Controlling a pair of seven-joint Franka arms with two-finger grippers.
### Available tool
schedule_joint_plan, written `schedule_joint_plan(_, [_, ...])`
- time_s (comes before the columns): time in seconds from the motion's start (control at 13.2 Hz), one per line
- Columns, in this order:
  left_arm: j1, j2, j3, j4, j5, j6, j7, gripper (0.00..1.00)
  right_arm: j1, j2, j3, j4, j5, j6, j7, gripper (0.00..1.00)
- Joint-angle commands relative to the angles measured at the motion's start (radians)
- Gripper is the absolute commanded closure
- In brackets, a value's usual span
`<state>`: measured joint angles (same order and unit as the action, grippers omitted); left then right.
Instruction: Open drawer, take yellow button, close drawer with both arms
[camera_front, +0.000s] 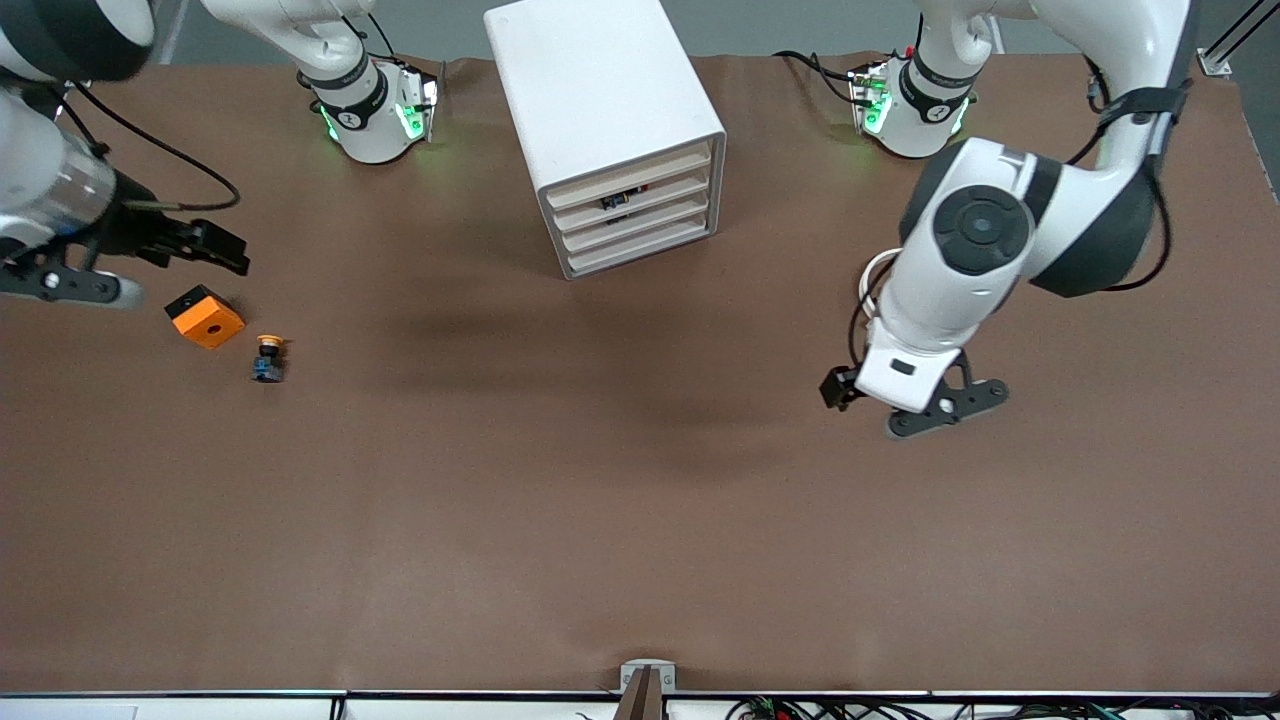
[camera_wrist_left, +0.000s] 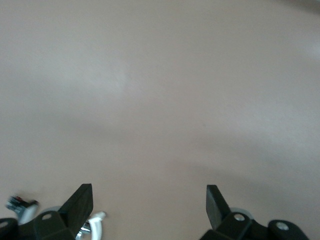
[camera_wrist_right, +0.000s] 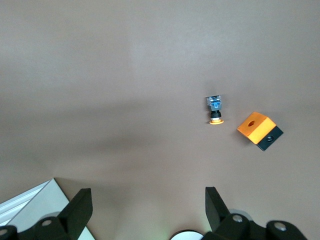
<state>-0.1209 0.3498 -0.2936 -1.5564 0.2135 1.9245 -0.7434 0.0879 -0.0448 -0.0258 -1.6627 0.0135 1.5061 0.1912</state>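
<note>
The white cabinet (camera_front: 600, 90) stands at the table's edge by the robot bases, and its four white drawers (camera_front: 635, 215) all sit pushed in. Dark parts (camera_front: 615, 200) show in a gap under the top drawer. The button (camera_front: 268, 358), with an orange-yellow cap and a dark blue body, lies on the table toward the right arm's end; it also shows in the right wrist view (camera_wrist_right: 215, 111). My right gripper (camera_front: 215, 250) is open and empty, up over the table beside the orange block (camera_front: 205, 316). My left gripper (camera_front: 900, 400) is open and empty over bare table toward the left arm's end.
The orange square block with a hole lies beside the button, also in the right wrist view (camera_wrist_right: 259, 130). A corner of the cabinet (camera_wrist_right: 30, 205) shows there too. The brown table (camera_front: 640, 500) stretches wide between the arms. The left wrist view shows mostly table (camera_wrist_left: 160, 100).
</note>
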Motion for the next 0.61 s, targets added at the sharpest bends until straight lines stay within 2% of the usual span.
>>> schedule_joint_plan(0.0, [0.056, -0.044, -0.012, 0.012, 0.009, -0.059, 0.116, 0.0, -0.028, 0.025, 0.0, 0.106, -0.01, -0.059, -0.027, 0.0])
schedule_joint_plan(0.15, [0.064, -0.086, -0.009, 0.013, 0.003, -0.094, 0.13, 0.0, -0.068, 0.028, 0.0, 0.138, -0.012, -0.06, -0.122, 0.0])
schedule_joint_plan(0.38, [0.124, -0.132, -0.019, 0.024, 0.003, -0.191, 0.188, 0.0, -0.077, 0.029, -0.002, 0.168, -0.017, -0.06, -0.133, 0.0])
schedule_joint_plan(0.53, [0.141, -0.173, -0.018, 0.022, 0.0, -0.209, 0.245, 0.0, -0.077, 0.029, 0.001, 0.188, -0.039, -0.069, -0.134, 0.0])
